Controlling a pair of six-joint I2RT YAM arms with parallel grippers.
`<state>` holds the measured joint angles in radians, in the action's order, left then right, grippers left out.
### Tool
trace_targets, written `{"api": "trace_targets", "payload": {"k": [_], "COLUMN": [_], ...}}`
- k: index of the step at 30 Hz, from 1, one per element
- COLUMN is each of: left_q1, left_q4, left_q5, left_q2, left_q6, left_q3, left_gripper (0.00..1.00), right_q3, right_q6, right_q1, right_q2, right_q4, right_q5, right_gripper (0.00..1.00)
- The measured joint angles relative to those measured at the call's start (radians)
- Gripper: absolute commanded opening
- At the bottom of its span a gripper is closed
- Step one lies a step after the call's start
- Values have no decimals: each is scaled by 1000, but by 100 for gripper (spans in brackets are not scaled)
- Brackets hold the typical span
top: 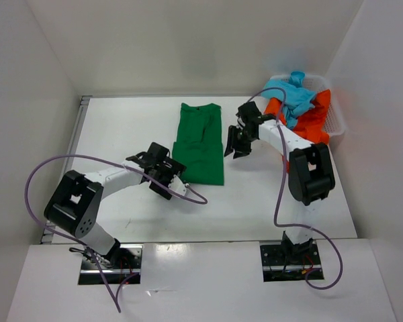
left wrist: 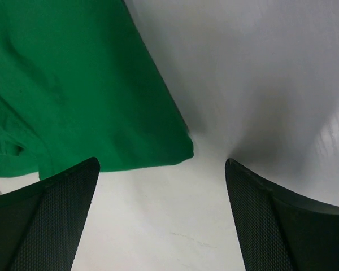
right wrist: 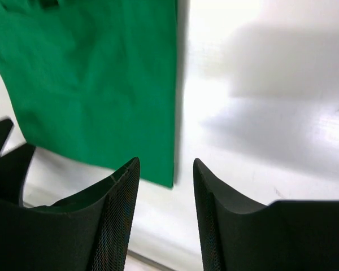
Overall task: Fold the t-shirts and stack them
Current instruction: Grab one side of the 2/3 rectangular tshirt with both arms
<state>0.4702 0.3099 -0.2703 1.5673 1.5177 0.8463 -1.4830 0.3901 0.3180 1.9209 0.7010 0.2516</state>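
The dark green t-shirt [top: 200, 144] lies folded into a long strip in the middle of the table; it also shows in the left wrist view [left wrist: 73, 90] and the right wrist view [right wrist: 96, 79]. The turquoise-blue t-shirt [top: 299, 94] and the orange-red t-shirt [top: 314, 121] lie bunched in the white basket [top: 336, 124]. My left gripper [top: 176, 182] is open and empty by the green shirt's near left corner. My right gripper [top: 234, 149] is open and empty just right of the shirt's right edge.
White walls enclose the table on the left, back and right. The basket stands at the back right corner. Purple cables loop from both arms over the table's near part.
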Motion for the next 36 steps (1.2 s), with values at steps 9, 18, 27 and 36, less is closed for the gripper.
{"api": "trace_targets", "payload": {"k": [9,18,27,36], "left_q1": [8,28,31,31], "left_q4": [-75,-97,-110,-117], "left_q5": [-27,-50,-66,-78], "left_q2": [51,64,68,68], "left_q6": [-18,-80,-139,-196], "left_q3": [4,4,6,9], "left_gripper": [50,23,14,13], "right_q3": [282,332,353,375], "right_q6": [58,132,181,232], "right_q1": [31,95,111,111], "right_q2": [-103,-102,-73,-63], "right_q4": [-73,-170,-193,-212], "right_q5": [40,85,106,126], "right_gripper": [53,66,67,21]}}
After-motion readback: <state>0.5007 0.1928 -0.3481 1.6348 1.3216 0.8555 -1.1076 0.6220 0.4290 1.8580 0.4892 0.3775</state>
